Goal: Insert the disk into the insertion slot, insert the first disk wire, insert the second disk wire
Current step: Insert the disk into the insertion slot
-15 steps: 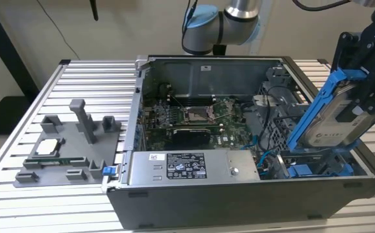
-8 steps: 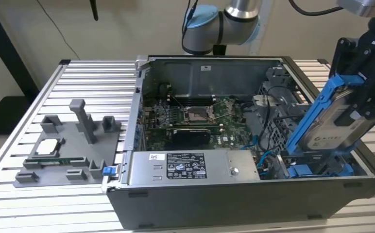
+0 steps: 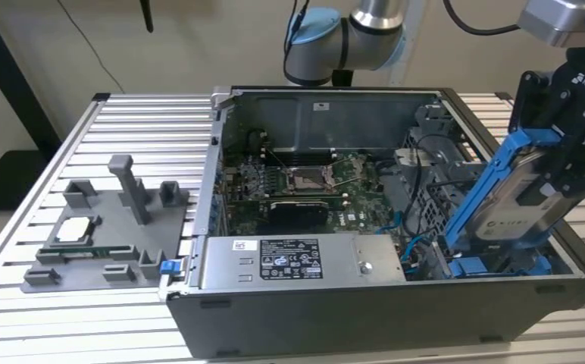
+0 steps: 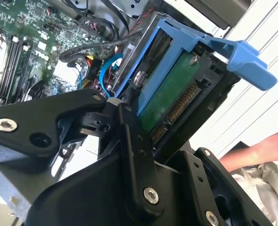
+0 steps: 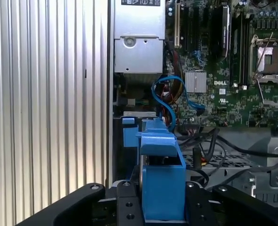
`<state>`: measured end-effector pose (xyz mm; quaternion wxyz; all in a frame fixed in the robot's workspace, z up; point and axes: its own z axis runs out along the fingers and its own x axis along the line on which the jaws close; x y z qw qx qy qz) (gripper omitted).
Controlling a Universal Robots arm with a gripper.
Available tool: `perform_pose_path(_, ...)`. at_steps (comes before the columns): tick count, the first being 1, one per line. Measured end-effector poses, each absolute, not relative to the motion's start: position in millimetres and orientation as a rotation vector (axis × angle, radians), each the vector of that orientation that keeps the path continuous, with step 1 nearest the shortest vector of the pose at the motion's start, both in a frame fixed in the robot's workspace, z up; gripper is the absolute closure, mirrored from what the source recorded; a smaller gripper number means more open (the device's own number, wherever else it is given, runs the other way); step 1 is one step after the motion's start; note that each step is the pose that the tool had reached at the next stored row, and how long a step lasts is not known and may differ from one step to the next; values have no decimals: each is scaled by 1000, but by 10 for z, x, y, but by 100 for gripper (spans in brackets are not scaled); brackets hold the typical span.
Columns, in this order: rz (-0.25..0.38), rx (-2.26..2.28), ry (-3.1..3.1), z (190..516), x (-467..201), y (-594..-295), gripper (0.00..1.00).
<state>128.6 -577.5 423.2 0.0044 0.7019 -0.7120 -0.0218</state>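
At the exterior view's right side of the open case (image 3: 373, 318), the gripper (image 3: 561, 171) is clamped on the disk (image 3: 515, 208), held tilted with its lower end at the insertion slot (image 3: 480, 262), not seated.

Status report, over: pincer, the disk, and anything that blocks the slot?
Pincer shut on silver-grey disk in blue plastic carrier. Disk tilted, lower end at blue-tabbed grey metal slot, not seated. Looped blue cable close beside slot.

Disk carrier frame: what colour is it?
Bright blue; the disk carrier frame shows best in the exterior view.
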Motion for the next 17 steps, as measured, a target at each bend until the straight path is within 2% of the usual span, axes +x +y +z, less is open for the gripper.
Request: perform_pose_path(17,-73,2209,-2226,4055,1286,-5783,100)
